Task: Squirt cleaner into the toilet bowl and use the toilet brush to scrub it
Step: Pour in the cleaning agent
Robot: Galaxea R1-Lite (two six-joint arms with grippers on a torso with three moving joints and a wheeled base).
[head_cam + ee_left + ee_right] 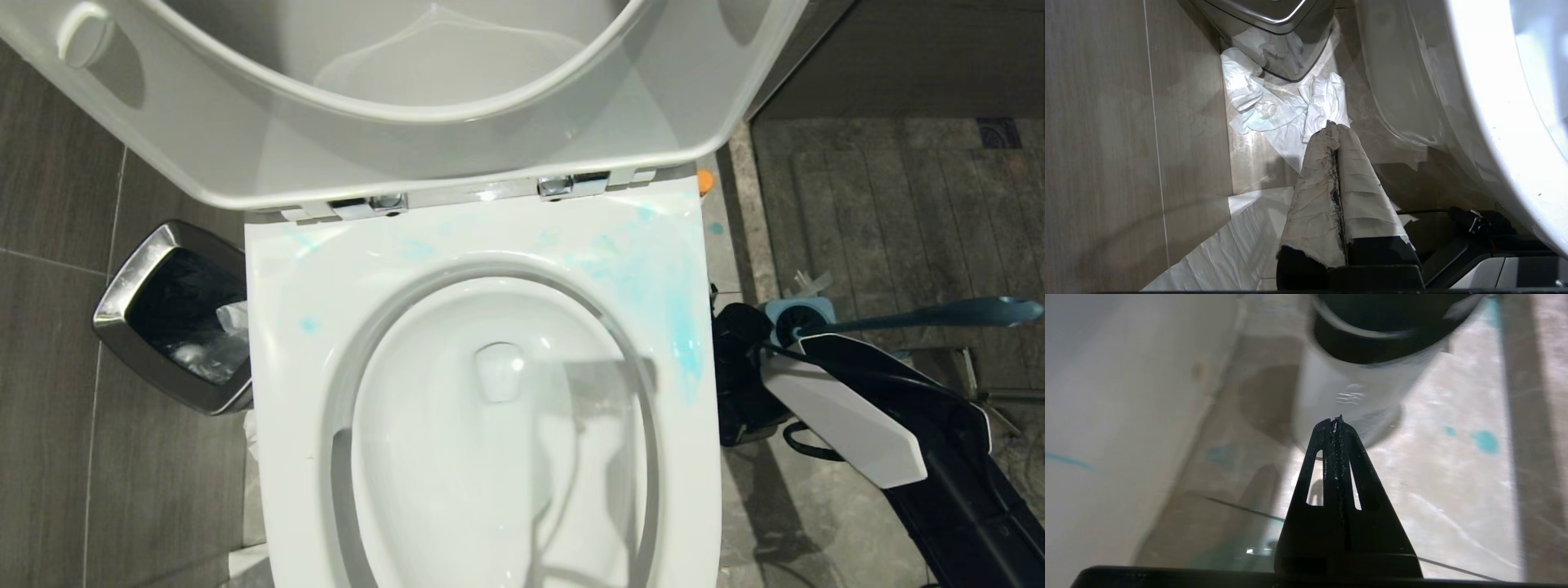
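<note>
Right gripper (1336,421), jaws pressed together and empty, is held level beside the toilet bowl (490,457). Toilet brush (939,314) stands just beyond the arm, its handle standing up. Left gripper (1336,128) hangs closed.

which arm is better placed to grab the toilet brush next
Right. The right gripper, shut and empty, sits beside the slim blue-grey toilet brush; the left gripper hangs by the silver-rimmed waste bin across the toilet.
</note>
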